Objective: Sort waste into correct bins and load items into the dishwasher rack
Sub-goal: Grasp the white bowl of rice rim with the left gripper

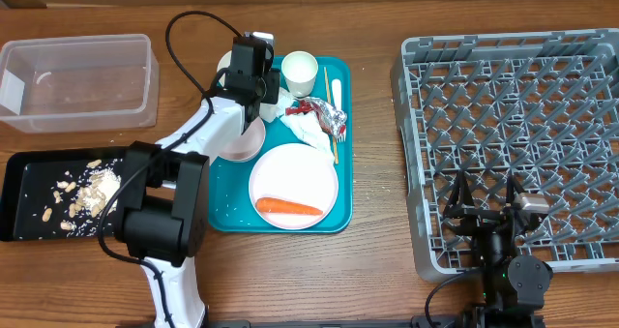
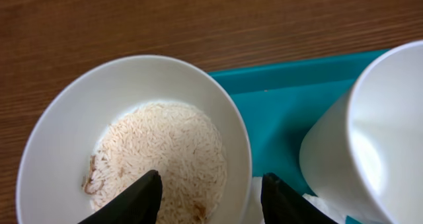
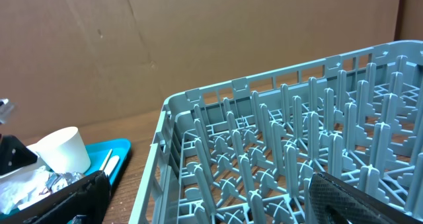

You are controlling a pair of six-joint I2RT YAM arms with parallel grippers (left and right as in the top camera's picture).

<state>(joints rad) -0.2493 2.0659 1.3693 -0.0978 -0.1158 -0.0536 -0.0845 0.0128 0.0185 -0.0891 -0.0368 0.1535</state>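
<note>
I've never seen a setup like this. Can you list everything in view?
table: one, brown wood, under everything
clear tub: one, see-through, far left back
black tray: one, black, left front
scraps: many, beige and white, in black tray
teal tray: one, teal, centre
plate: one, white, teal tray front
carrot: one, orange, on plate
bowls: two, white, teal tray left; back one holds rice-like grains
cup: one, white, teal tray back
napkin: one, white, crumpled mid-tray
wrapper: one, red-silver, by napkin
chopsticks: pair, light wood, tray right
rack: one, grey, right
left gripper: black, open over back bowl
right gripper: black, open over rack
</note>
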